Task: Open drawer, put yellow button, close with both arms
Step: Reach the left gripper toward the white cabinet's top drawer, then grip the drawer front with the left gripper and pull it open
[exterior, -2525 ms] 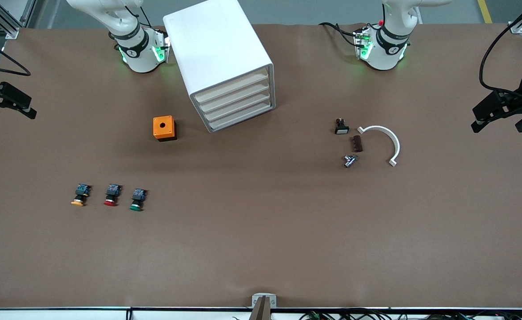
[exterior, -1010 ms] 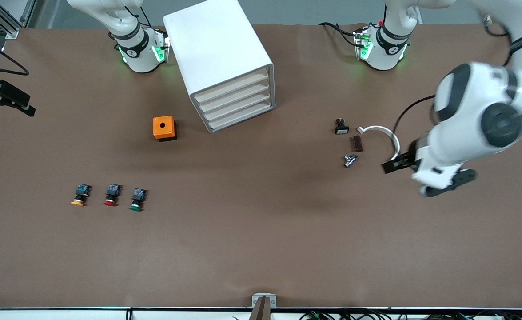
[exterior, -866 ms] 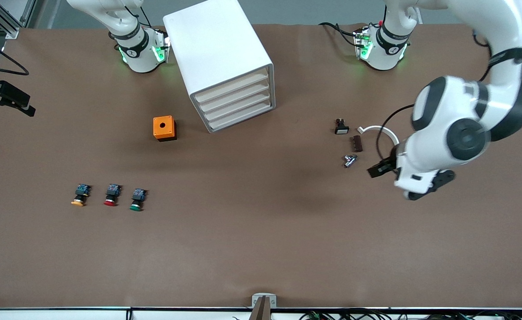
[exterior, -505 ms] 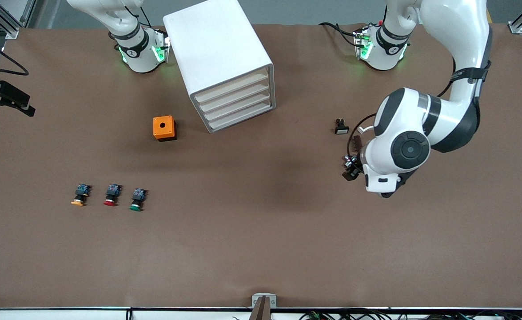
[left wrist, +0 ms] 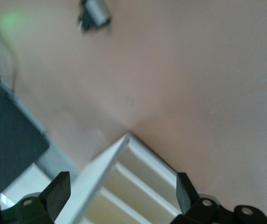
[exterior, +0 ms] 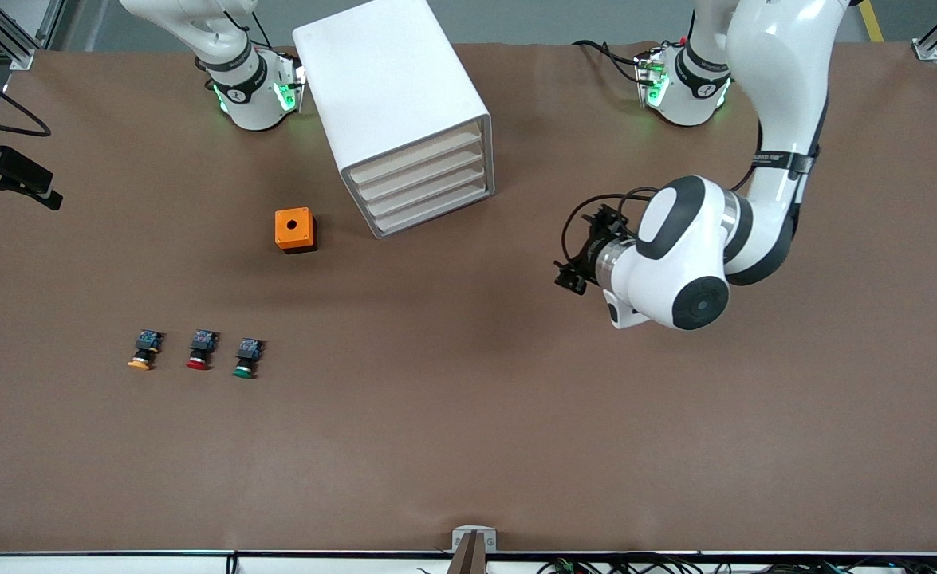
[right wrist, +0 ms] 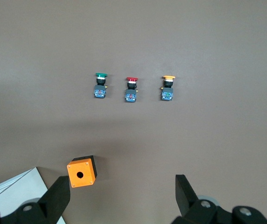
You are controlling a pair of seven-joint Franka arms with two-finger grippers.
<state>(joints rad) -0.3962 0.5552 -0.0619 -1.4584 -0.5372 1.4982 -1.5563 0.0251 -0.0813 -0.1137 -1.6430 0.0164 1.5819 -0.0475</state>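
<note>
Drawer point(exterior: 416, 155) shut at the cabinet's point(exterior: 392, 96) top; yellow button point(exterior: 143, 351) lying on the table point(exterior: 468, 414) toward the right arm's end. Left gripper point(exterior: 570, 275) over bare table, fingers apart, facing the cabinet front; right gripper point(right wrist: 121, 200) waiting high, fingers apart. Opening step: next, probably reaching in to catch the top drawer's lip.

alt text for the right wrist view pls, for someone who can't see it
Three push-buttons lie in a row on the brown table: the green button, the red button and the yellow button. The open right gripper is above them, empty, with the orange cube and a corner of the white cabinet close by.
</note>
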